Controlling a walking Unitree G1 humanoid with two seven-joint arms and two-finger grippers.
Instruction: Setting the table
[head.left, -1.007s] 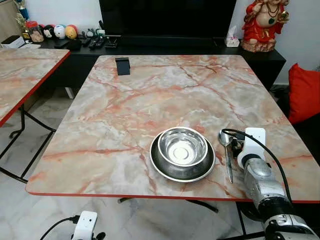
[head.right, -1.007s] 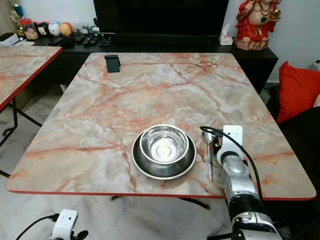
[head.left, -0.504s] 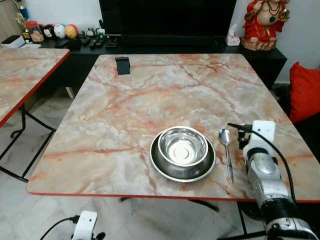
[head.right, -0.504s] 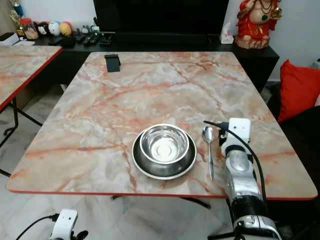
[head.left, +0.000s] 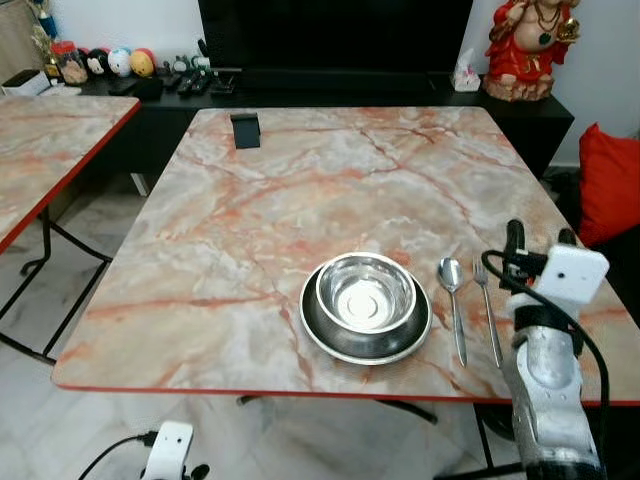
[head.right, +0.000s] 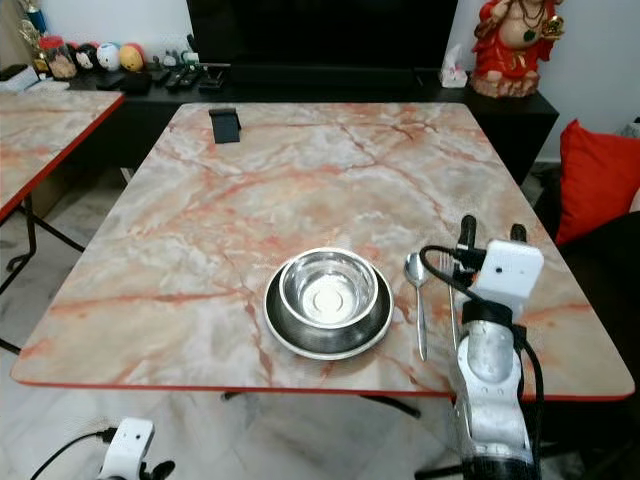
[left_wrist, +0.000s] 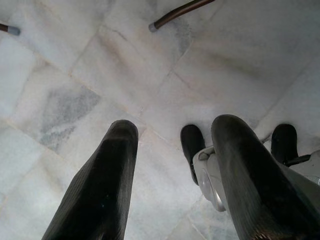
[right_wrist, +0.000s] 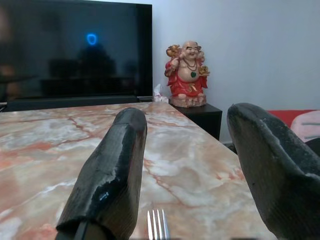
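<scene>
Two pieces of cutlery already lie on the marble surface (head.left: 300, 190): from the head views, spoon (head.left: 454, 300) and fork (head.left: 488, 308) rest side by side just right of the steel bowl (head.left: 365, 293), which sits in its plate (head.left: 322, 337). That place looks nearly set. Just right of the fork, the right tool (head.left: 538, 240) stands raised, fingers spread and empty. Left wrist view: the left tool (left_wrist: 175, 165) hangs spread above the floor. Right wrist view: fork tines (right_wrist: 157, 225) lie between the spread fingers (right_wrist: 117, 165).
</scene>
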